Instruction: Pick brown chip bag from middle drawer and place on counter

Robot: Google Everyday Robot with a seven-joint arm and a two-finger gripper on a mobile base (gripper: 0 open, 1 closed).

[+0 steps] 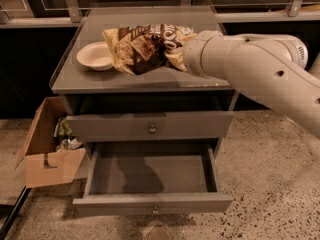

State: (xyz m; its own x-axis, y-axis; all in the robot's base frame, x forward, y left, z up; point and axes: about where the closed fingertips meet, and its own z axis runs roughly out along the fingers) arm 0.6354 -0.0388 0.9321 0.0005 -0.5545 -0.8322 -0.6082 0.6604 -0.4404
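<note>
Grey cabinet seen from the front and from above, with the counter (150,80) as its flat top toward 12 o'clock of the view. We find the brown chip bag (142,46) on the counter, crumpled, its lower edge down on the surface and its pale ends pointing to 9 and 3 o'clock. At the bag's 9 o'clock, just beside it, stands a white bowl (95,56); whether the two touch we cannot tell. The white arm (250,71) enters from 3 o'clock and reaches over the counter's right edge. The gripper (181,58) sits at the bag's 3 o'clock end, against the bag and mostly hidden behind the arm's wrist; it grips the bag. Below the counter, the upper drawer (150,126) is closed, its small knob at centre. At its 6 o'clock the middle drawer (152,204) stands pulled out, its grey floor in view. At the cabinet's 8 o'clock a cardboard box (47,159) rests on the speckled floor (270,184), open at the top, with small items inside.
</note>
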